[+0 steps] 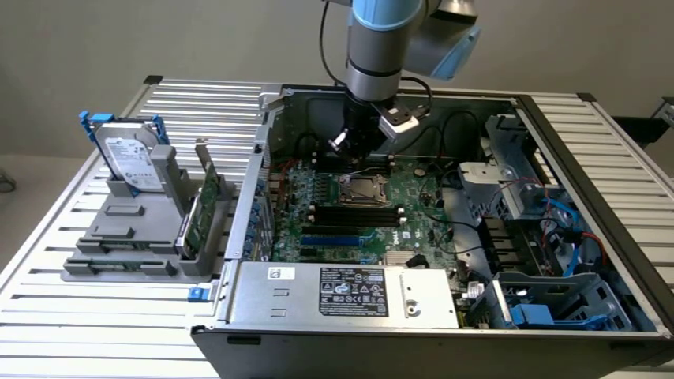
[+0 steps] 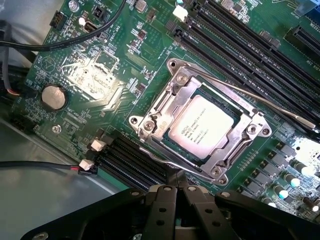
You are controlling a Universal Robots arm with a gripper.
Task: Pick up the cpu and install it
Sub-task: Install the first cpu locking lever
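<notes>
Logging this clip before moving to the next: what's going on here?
A robot arm hangs over an open computer case, with its gripper just above the motherboard's socket. The cpu lies in that socket, inside the metal frame. The gripper is shut and holds nothing. Outside the case, on the exterior view's left, a hard drive and a green card stand in a grey holder.

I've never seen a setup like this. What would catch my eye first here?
The blue-and-grey robot arm reaches down into the open computer case, its hand shut above the motherboard. Near it, the silvery cpu lies in its metal-framed socket. At the exterior view's left, a hard drive stands upright in a grey holder.
</notes>
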